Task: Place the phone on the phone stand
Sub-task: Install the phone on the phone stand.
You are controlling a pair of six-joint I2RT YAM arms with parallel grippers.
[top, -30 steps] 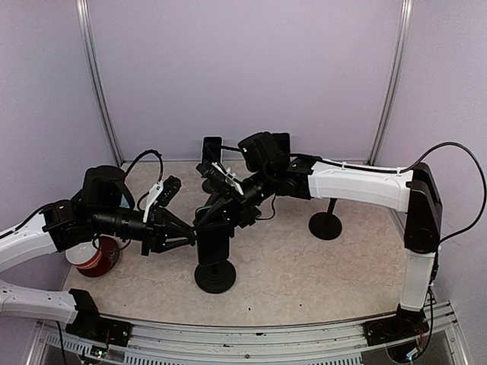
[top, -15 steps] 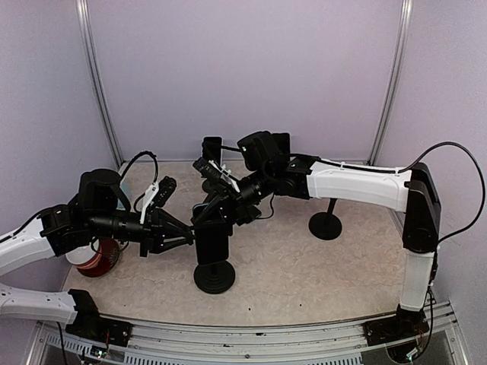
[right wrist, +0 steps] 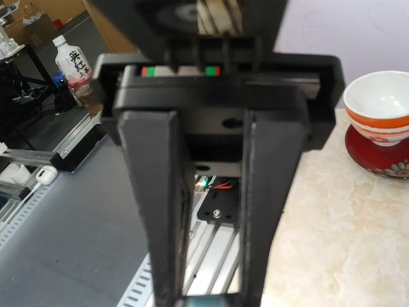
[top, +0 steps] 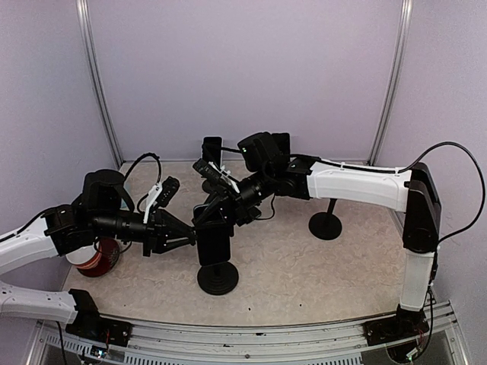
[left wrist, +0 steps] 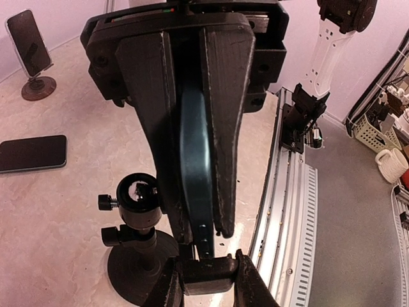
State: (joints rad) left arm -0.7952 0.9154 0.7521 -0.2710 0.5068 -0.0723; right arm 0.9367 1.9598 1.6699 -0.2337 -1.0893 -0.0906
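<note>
Barely anything has shifted in the last second, so don't count it as progress. Your left arm drew back a touch and came forward again. The phone stand, with the phone above its base, ended a shade further right on the worktop. Neither grip has changed.

To my eye you are trimming the seating, not finishing it. The phone stands upright over the stand's base, but with both arms on it I cannot tell whether it rests in the cradle unaided.

Your left arm reaches in low and nearly level from the left. The left end effector is clamped on the phone's two faces, which the wrist view shows edge-on. Your right arm stretches across from the right with its wrist dipped. The right end effector is closed on the upper part of the phone.
</note>
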